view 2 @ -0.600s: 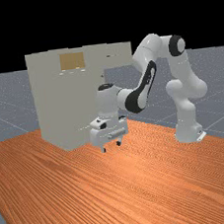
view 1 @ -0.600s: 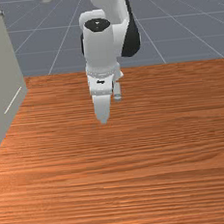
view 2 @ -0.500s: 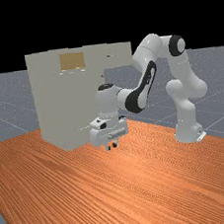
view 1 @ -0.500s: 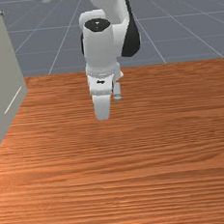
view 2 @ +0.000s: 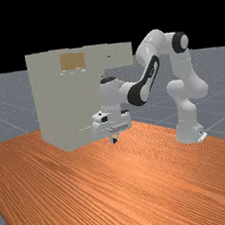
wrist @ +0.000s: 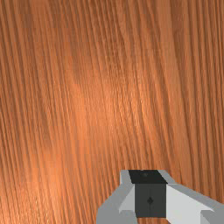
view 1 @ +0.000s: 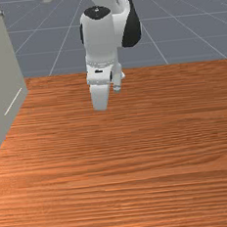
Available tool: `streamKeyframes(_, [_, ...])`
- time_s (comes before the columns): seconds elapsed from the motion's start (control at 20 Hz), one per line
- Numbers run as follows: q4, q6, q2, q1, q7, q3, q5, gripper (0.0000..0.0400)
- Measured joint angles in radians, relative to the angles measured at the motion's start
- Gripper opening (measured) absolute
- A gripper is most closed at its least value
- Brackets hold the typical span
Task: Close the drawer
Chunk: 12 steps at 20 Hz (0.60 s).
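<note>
Two fingers (wrist: 142, 203) meet pad to pad; the claw (view 2: 114, 140) hangs clenched above the wooden table (view 2: 144, 190).

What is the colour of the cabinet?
The cabinet is pale grey-beige, seen best in the far view.

Lighting is bright. Diffuse glare is noted on the wooden table (view 2: 141, 166) in far and wrist views.

One arm (view 2: 181, 68), cabinet (view 2: 66, 107), drawer (view 2: 119, 59), table (view 2: 119, 193); two fingers (view 2: 114, 140).
</note>
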Motion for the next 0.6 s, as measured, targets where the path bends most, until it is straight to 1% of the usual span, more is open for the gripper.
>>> streamKeyframes(0.05, [-0.067, 0.022, -0.046, -0.002, -0.014, 0.001, -0.005, 0.0001])
streamKeyframes(0.1, [-0.149, 0.098, -0.096, -0.007, -0.055, 0.005, -0.01, 0.0])
streamKeyframes(0.15, [-0.193, 0.113, -0.127, -0.007, -0.054, 0.004, -0.012, 0.0])
streamKeyframes(0.2, [-0.307, 0.211, -0.197, -0.008, -0.048, 0.002, -0.022, 0.0])
streamKeyframes(0.35, [-0.507, 0.258, -0.356, -0.013, -0.041, -0.001, -0.04, 0.0])
streamKeyframes(0.4, [-0.584, 0.266, -0.425, -0.016, -0.039, -0.002, -0.047, 0.0])
streamKeyframes(0.45, [-0.585, 0.167, -0.449, -0.031, 0.041, 0.02, -0.134, 0.0])
streamKeyframes(0.6, [-0.673, 0.17, -0.533, -0.045, 0.059, 0.036, -0.157, 0.0])
